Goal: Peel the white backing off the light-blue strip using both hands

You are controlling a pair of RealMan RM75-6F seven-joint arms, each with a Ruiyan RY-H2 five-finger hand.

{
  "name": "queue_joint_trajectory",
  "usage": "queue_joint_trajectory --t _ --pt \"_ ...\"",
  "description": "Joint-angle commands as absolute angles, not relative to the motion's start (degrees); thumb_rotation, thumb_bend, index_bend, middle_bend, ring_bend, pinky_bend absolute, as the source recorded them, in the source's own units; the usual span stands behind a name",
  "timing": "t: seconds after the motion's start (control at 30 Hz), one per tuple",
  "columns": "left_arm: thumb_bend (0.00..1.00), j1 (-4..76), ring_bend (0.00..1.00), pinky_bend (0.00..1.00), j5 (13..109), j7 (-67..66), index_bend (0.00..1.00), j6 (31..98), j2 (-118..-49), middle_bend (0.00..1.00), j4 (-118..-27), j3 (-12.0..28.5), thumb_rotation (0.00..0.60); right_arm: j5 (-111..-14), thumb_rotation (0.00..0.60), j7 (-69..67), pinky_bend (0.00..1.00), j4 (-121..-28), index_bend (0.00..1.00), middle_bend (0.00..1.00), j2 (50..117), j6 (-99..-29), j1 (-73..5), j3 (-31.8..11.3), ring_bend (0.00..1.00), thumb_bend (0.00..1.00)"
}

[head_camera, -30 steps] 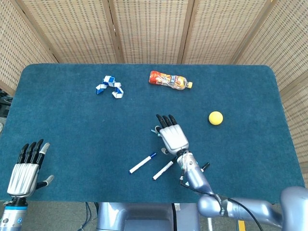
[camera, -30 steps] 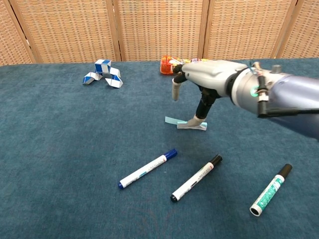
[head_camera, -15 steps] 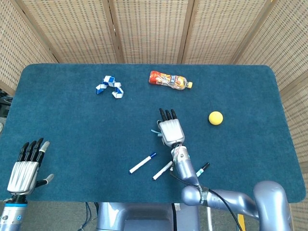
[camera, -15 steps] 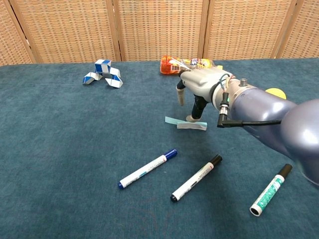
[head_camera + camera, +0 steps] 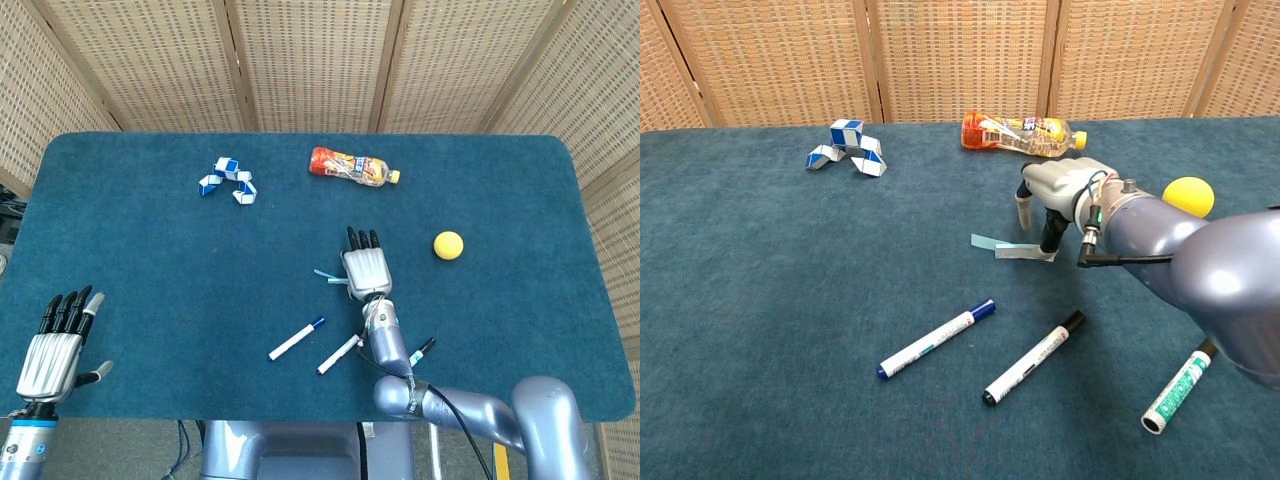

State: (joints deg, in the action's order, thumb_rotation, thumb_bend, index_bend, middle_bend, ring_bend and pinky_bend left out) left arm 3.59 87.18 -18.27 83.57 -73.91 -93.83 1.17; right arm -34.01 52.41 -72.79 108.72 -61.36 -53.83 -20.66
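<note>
The strip lies flat on the blue table; its light-blue end points left and its white backing points right. My right hand hovers over the strip's right end, fingers pointing mostly forward. The thumb touches the white end, while the index fingertip stays clear of it. In the head view the right hand covers the strip's right end, and the rest shows to its left. My left hand is held open above the table's near left corner, far from the strip.
A blue-and-white snake puzzle and an orange bottle lie at the back. A yellow ball sits right of the hand. Three markers lie in front of the strip: blue-capped, black-capped and green.
My right hand has shifted right and dropped lower over the strip's white end. The strip lies where it was. The left hand has hardly moved.
</note>
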Motion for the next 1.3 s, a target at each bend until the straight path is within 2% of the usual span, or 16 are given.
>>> queue_joint_trajectory --t 0.03,0.4,1.07,1.3 --pt "0.00 3.7 0.00 0.00 87.0 -18.4 0.00 83.4 -74.0 0.00 -93.8 1.1 0.600 -34.1 0.600 52.4 0.00 -72.8 0.44 0.00 108.8 -61.4 -54.0 -20.3 0.00 0.31" --pt "0.00 3.8 0.00 0.00 87.0 -18.4 0.00 83.6 -74.0 0.00 -93.8 0.8 0.600 -35.4 0.600 50.8 0.00 -70.7 0.48 0.00 109.7 -61.4 -54.1 -19.0 0.00 0.31" --pt "0.00 4.0 0.00 0.00 86.9 -18.1 0.00 83.7 -73.9 0.00 -93.8 0.5 0.600 -36.2 0.600 49.0 0.00 -67.2 0.50 0.00 110.8 -59.6 -54.1 -18.0 0.00 0.45" --pt "0.00 4.0 0.00 0.00 87.0 -18.0 0.00 83.8 -73.8 0.00 -93.9 0.3 0.600 -36.2 0.600 49.0 0.00 -67.0 0.59 0.00 110.8 -59.4 -54.2 -17.9 0.00 0.49"
